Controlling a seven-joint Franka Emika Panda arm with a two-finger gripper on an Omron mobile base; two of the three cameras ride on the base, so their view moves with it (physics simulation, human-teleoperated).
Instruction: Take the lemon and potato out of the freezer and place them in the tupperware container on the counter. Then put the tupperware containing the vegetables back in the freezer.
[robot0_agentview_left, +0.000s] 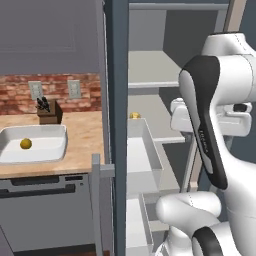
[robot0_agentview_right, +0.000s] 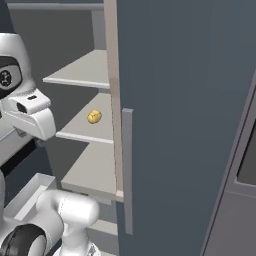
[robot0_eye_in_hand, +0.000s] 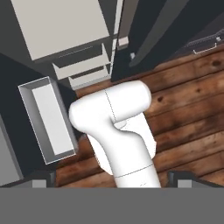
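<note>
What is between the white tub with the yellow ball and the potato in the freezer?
The freezer's open left door stands between the tupperware container and the potato, in the left base view.

The freezer (robot0_agentview_left: 119, 100) stands open, its pale shelves (robot0_agentview_right: 82, 70) bare but for the potato (robot0_agentview_right: 94, 117) on the middle one, with free room above and around it. The open door's edge (robot0_agentview_right: 127, 170) bounds the shelves on the right. On the left, a white door bin (robot0_agentview_left: 142, 150) juts near the shelves, narrowing the way in.
</note>
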